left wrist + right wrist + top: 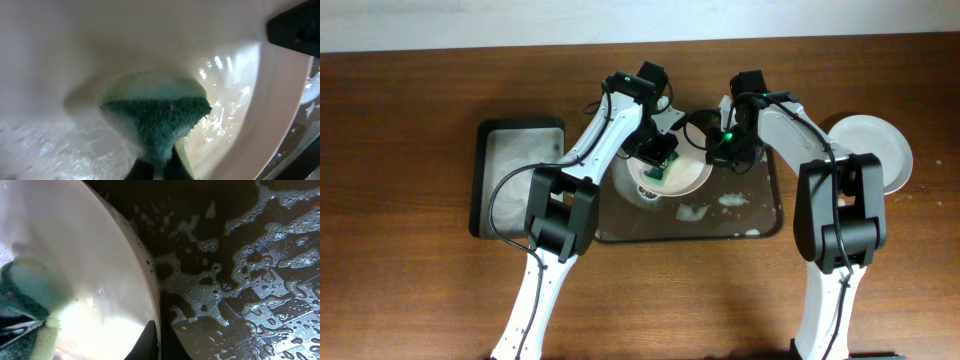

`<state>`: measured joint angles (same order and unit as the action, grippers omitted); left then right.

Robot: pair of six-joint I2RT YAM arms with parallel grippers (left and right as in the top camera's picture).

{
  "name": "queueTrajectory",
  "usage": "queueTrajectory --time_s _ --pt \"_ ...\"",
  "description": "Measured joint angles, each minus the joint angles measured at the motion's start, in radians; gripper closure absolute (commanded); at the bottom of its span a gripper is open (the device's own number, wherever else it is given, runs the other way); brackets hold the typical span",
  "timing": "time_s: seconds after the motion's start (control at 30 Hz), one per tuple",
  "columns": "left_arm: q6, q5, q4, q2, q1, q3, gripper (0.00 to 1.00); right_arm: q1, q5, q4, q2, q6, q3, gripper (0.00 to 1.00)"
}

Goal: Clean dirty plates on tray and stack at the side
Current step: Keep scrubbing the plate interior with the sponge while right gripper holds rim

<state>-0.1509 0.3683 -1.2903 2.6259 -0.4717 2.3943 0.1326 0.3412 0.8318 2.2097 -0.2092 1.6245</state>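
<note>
A white plate [690, 175] lies tilted on the dark grey tray [760, 225], wet and soapy inside. My left gripper [658, 170] is shut on a green-and-yellow sponge [160, 117] and presses it onto the plate's inner face [100, 60]. My right gripper [720, 150] is shut on the plate's right rim [150, 305], one finger inside and one outside. The sponge also shows in the right wrist view [30, 295]. Another white plate [875, 150] lies on the table to the right of the tray.
A smaller black tray [515, 180] with a light grey inside stands at the left. Suds and water [250, 255] cover the grey tray's floor beside the plate, with foam patches [692, 212] near its front. The wooden table lies all round.
</note>
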Motion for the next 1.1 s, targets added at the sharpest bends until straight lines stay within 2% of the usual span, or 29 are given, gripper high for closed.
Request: queueTrajectory --time_s 0.07,0.17,0.37,0.67,0.77,0.93,1.1 --pt "-0.006 0.015 0.026 0.000 0.000 -0.005 0.99 0.000 0.000 0.000 0.000 0.000 0.000 0.96" --pt "0.061 -0.018 0.083 0.000 -0.005 -0.006 0.99 0.000 0.000 0.000 0.000 0.000 0.000 0.96" --pt "0.270 -0.198 0.180 -0.004 -0.027 -0.006 0.99 0.000 0.000 -0.004 0.000 -0.001 0.000 0.96" --pt "0.461 -0.478 0.252 -0.004 -0.035 -0.005 0.99 0.000 0.003 -0.007 0.000 -0.001 0.000 0.96" --pt "0.485 -0.532 0.231 -0.004 -0.039 -0.004 0.99 0.000 0.008 -0.009 0.000 -0.001 0.000 0.96" --pt "0.497 -0.585 0.072 -0.005 -0.039 0.007 0.99 0.010 0.023 -0.007 0.000 0.000 0.000 0.96" --pt "0.492 -0.529 -0.057 -0.008 -0.037 0.011 0.99 0.015 0.025 0.002 0.000 0.004 0.000 0.96"
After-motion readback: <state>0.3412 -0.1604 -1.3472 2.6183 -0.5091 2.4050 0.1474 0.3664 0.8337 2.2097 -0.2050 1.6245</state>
